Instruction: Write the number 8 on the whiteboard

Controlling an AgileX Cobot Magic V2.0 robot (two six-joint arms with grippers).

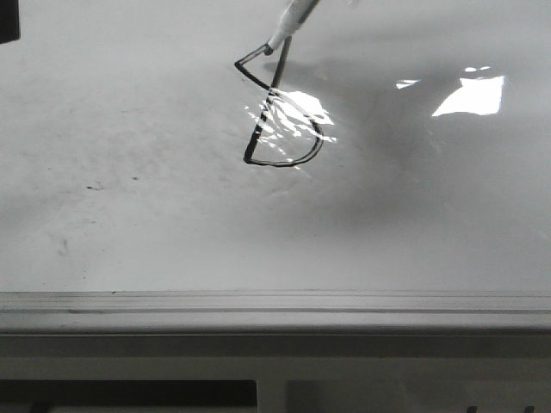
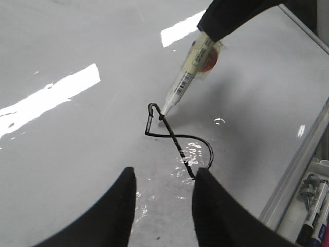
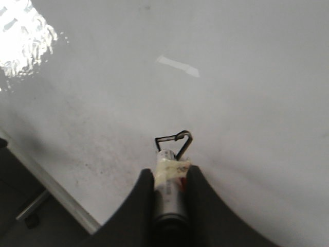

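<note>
— Well, what's nearest on the surface?

— A grey metal edge rail (image 1: 275,303) runs along the near side of the large glossy white whiteboard (image 1: 129,215), which carries faint grey smudges and bright reflections. Beyond the rail, in the left wrist view, a few spare pens (image 2: 314,206) lie in a tray.

— And how many drawn figures?

— One thin black number 8 (image 1: 280,120), near the board's middle: rounded lower loop closer, pointed upper loop farther.

— The pincers?

— Two. The left gripper (image 2: 163,206) hangs off to the left of the figure, its black fingers parted and holding nothing. The right gripper (image 3: 169,182) is clamped around one white marker (image 2: 187,77), whose tip touches the board at the upper loop.
</note>
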